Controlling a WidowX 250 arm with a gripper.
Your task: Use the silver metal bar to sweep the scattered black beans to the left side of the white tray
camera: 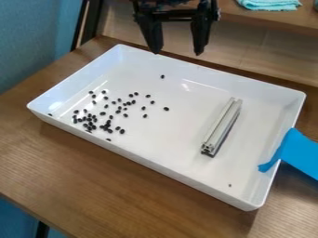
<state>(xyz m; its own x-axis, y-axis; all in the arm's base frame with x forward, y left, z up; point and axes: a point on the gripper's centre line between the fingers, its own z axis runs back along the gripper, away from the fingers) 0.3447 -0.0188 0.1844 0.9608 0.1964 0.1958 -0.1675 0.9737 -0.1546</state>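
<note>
Table point(93, 172): brown, wood-grained;
Tape point(301, 155): blue, at the table's right side;
Cloth point(270, 3): turquoise, on the wooden ledge point(239, 11), near its front edge.

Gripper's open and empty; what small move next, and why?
I'd probably bring the gripper over the bar, fingers open. It shows by the far rim of the tray, holding nothing, while the bar lies inside, apart from the black beans.

White tray point(186, 171) (black beans point(109, 123) inside), open tool point(176, 50).
</note>
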